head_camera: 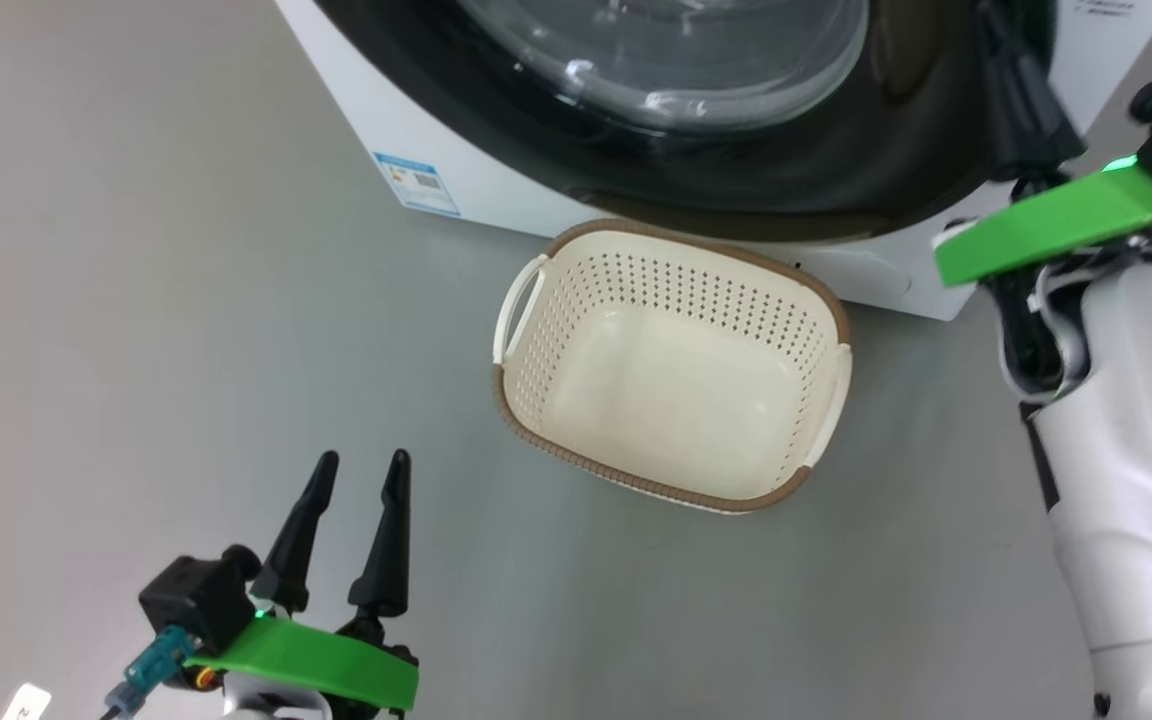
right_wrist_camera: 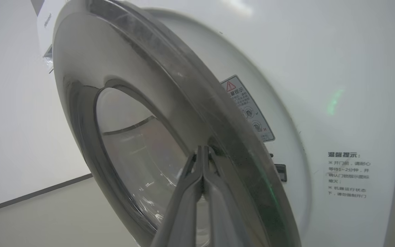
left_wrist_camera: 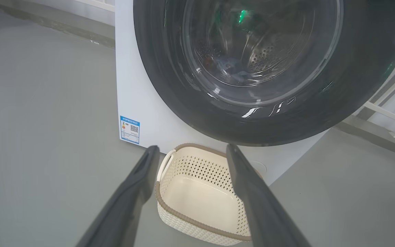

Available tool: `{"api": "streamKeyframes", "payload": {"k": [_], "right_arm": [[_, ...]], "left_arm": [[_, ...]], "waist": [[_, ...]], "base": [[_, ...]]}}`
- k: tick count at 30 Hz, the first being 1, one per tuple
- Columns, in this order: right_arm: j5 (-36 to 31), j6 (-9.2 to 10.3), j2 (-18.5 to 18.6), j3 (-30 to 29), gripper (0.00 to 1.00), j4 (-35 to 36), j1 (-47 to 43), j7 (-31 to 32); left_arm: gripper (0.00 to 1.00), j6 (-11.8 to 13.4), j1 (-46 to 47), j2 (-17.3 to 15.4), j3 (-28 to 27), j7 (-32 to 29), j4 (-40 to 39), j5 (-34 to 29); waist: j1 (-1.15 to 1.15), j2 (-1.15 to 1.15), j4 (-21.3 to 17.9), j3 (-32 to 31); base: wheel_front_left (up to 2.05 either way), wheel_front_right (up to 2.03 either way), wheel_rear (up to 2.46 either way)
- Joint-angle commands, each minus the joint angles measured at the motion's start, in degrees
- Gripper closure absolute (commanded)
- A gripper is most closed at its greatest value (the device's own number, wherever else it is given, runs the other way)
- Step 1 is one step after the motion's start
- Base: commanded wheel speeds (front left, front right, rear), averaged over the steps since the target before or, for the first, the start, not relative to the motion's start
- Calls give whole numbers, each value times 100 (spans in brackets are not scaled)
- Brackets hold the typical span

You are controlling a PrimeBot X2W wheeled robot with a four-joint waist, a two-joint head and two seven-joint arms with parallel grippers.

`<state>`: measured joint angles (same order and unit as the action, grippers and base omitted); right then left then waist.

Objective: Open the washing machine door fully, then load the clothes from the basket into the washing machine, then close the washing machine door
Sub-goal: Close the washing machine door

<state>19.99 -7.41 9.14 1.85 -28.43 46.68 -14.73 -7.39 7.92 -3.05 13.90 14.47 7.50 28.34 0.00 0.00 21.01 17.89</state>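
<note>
right gripper, fingers pressed together and empty, has its tips at the rim of the washing machine door, seemingly ajar, straight ahead; the spread left gripper is well apart.

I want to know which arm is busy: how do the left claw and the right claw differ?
The left claw stands open, fingers spread; the right claw is shut, fingers pressed together. The left claw is held well above the floor, apart from the basket and touching nothing; the right claw is raised, its tips at the black ring of the washing machine door. Both have two long dark fingers.
</note>
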Motion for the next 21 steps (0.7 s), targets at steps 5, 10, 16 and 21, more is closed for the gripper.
{"api": "streamKeyframes", "payload": {"k": [5, 10, 16, 21], "right_arm": [[-106, -8, -49, -172, 100, 71, 424, -27], [-202, -8, -54, -325, 100, -27, 735, -27], [-317, -8, -71, -570, 100, -94, 1075, -27], [-422, -8, -116, -651, 100, -151, 1279, -27]], "left_arm": [[0, -10, 239, -73, -107, 52, -102, 50], [0, -10, 353, -66, -55, 52, -96, 106], [0, -10, 511, -60, 33, 52, -94, 149], [0, -10, 604, -66, 63, 52, -96, 169]], "waist": [[0, 0, 125, 188], [0, 0, 178, 330], [0, 0, 256, 506], [0, 0, 285, 621]], "base": [[0, 0, 0], [0, 0, 0], [0, 0, 0], [0, 0, 0]]}}
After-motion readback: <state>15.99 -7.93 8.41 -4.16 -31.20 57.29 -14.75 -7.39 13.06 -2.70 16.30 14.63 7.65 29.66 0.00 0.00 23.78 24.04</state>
